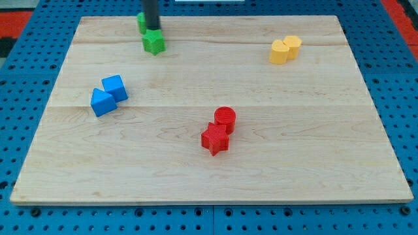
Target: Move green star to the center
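Note:
The green star point(154, 43) lies near the board's top edge, left of middle. My tip point(151, 30) comes down from the view's top and touches the star's top side. A second green block point(141, 23) sits just behind the rod, partly hidden by it; its shape cannot be made out.
Two blue blocks point(108, 95) touch each other at the view's left. A red cylinder point(225, 118) and a red star point(215, 138) touch near the middle, toward the bottom. Two yellow blocks point(285, 49) sit together at the top right. The wooden board point(326, 163) rests on a blue pegboard.

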Controlling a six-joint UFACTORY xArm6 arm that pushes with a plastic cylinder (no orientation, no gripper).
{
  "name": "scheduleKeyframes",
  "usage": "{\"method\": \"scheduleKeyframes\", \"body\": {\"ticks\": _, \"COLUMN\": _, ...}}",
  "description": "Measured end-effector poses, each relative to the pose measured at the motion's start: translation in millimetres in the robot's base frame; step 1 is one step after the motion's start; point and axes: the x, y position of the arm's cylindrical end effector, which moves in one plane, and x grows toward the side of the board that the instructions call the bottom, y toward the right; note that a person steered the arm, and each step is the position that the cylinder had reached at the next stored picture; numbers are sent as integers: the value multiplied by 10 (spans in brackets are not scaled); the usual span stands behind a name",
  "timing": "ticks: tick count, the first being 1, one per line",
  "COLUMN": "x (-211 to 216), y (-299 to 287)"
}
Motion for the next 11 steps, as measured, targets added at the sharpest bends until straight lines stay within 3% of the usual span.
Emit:
{"method": "scheduleKeyframes", "body": {"ticks": 1, "x": 214, "y": -258}}
{"method": "scheduleKeyframes", "body": {"ticks": 2, "x": 399, "y": 47}}
{"method": "scheduleKeyframes", "body": {"ticks": 4, "x": 48, "y": 110}}
{"method": "scheduleKeyframes", "body": {"ticks": 6, "x": 716, "y": 475}}
{"method": "scheduleKeyframes", "body": {"ticks": 7, "x": 530, "y": 521}}
{"method": "scheduleKeyframes", "body": {"ticks": 9, "x": 698, "y": 1033}}
{"method": "scheduleKeyframes", "body": {"ticks": 11, "x": 1382, "y": 1102}}
